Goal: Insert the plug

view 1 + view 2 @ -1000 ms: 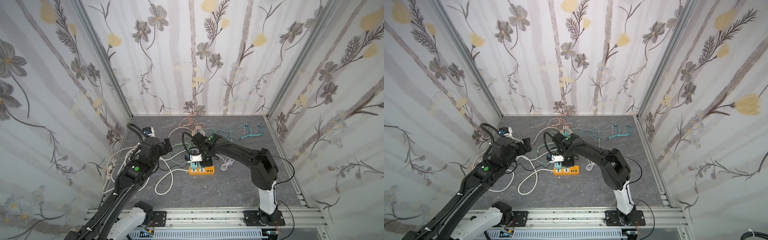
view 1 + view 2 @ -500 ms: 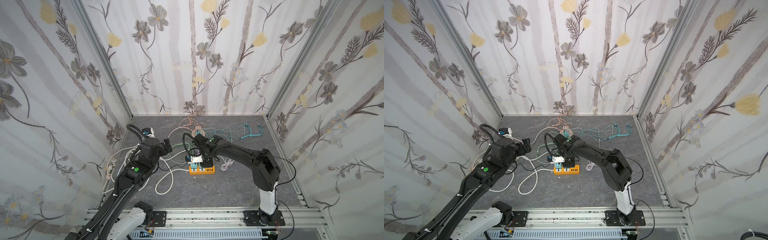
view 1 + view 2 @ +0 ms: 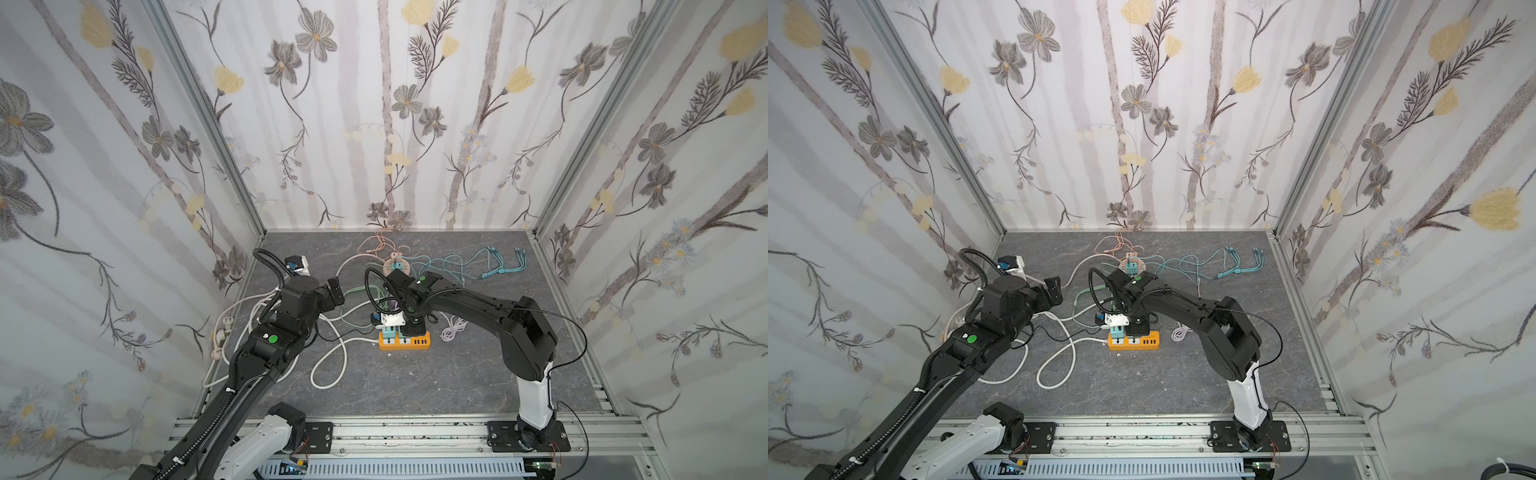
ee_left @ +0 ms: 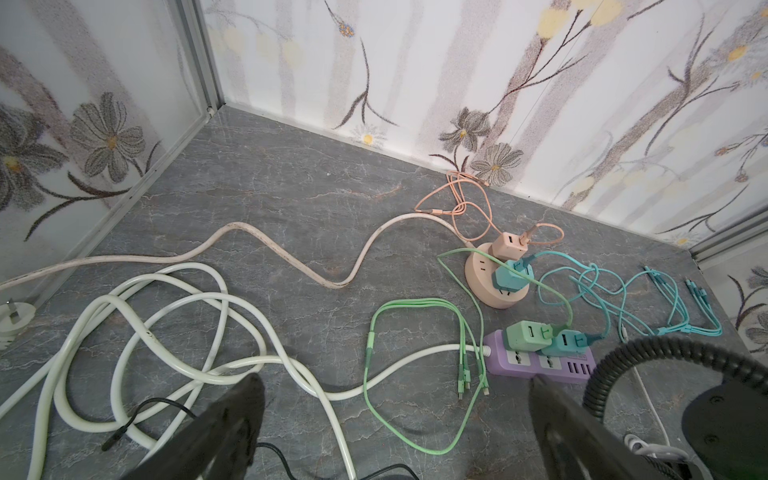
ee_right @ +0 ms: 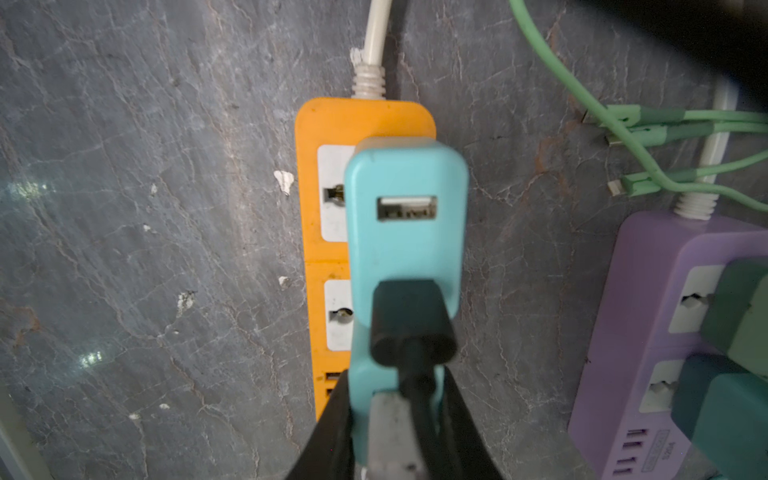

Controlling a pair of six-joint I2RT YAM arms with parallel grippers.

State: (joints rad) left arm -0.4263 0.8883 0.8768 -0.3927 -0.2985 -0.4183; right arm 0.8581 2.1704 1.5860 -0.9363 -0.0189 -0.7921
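Right end effector [image 5: 395,419] clamps teal plug [image 5: 405,232] over orange power strip [image 5: 328,124], cord-end socket. Left end effector [image 4: 395,415] wide open, empty. Risk: prongs hidden, possibly off the slots; pushing could skid the unheld strip across counter [image 5: 166,208].

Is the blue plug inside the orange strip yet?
Cannot tell. The right pincer holds the teal rectangular plug over the orange power strip; its prongs are hidden.

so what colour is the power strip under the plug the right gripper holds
Orange power strip with white socket faces; clearest in the right wrist view.
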